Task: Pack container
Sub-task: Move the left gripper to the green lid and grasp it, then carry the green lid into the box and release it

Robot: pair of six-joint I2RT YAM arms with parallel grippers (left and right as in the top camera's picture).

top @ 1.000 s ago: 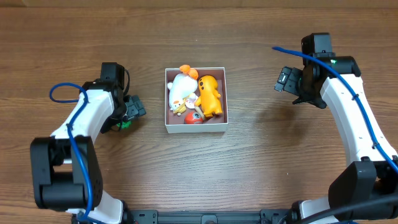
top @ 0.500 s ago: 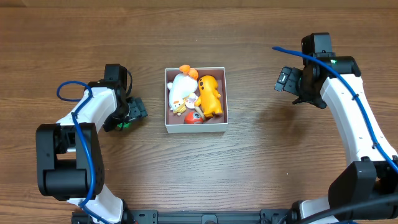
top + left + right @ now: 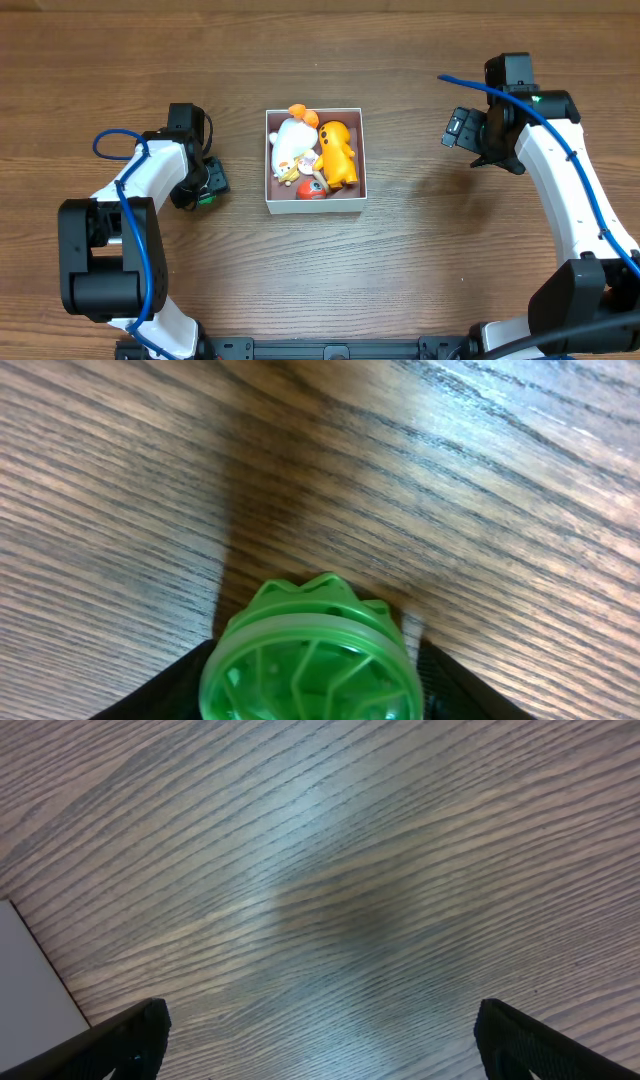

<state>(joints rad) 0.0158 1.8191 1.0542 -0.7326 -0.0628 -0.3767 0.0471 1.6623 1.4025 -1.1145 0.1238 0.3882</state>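
Brown wood-grain surface (image 3: pixel 420 270) fills every view. Near its middle sits the container (image 3: pixel 314 207), a shallow square box with white walls. A white toy (image 3: pixel 288 148), an orange toy (image 3: pixel 338 152) and a small red toy (image 3: pixel 310 191) already lie inside, and only a strip of mauve floor shows in the near left corner. The left fingers (image 3: pixel 212 181) are low over the wood, closing on a green ridged toy (image 3: pixel 308 665), which the wrist view shows between them. The right fingers (image 3: pixel 458 127) hang spread wide with nothing between them, well apart from the box on its other side. The coming move seems to turn on one relation: the container lies to the right of the left fingers, near and roughly level with them, so the left arm is the nearer one. Being square, the box gives no long axis to line up with, and the free room looks to be in its near left corner
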